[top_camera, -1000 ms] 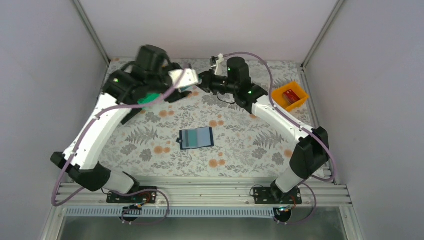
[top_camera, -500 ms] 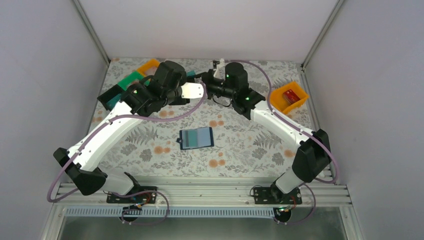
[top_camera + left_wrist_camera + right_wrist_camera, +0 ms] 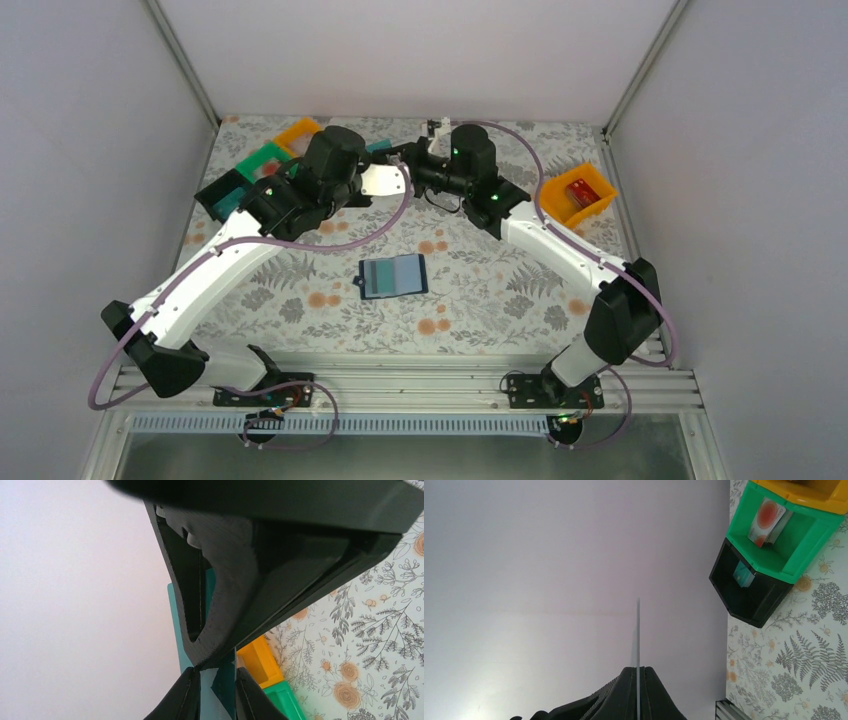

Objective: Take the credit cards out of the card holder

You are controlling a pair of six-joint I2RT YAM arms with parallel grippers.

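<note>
The card holder lies open and flat mid-table, dark with lighter blue pockets; neither gripper is near it. Both grippers meet high at the back centre. My right gripper is shut on a thin credit card, seen edge-on and sticking out past its fingertips. In the left wrist view that teal credit card is in the gap of my left gripper, with both fingertips not yet gripping it. The right gripper's black fingers hold the card's other end. A teal sliver of the credit card shows between the arms.
At the back left stand an orange bin, a green bin and a black bin. The green bin holds a pale card with a reddish blotch. A second orange bin at the right holds a red item.
My left gripper has turned beside the right gripper, and its jaws have closed in on the card. The right arm has barely moved.
</note>
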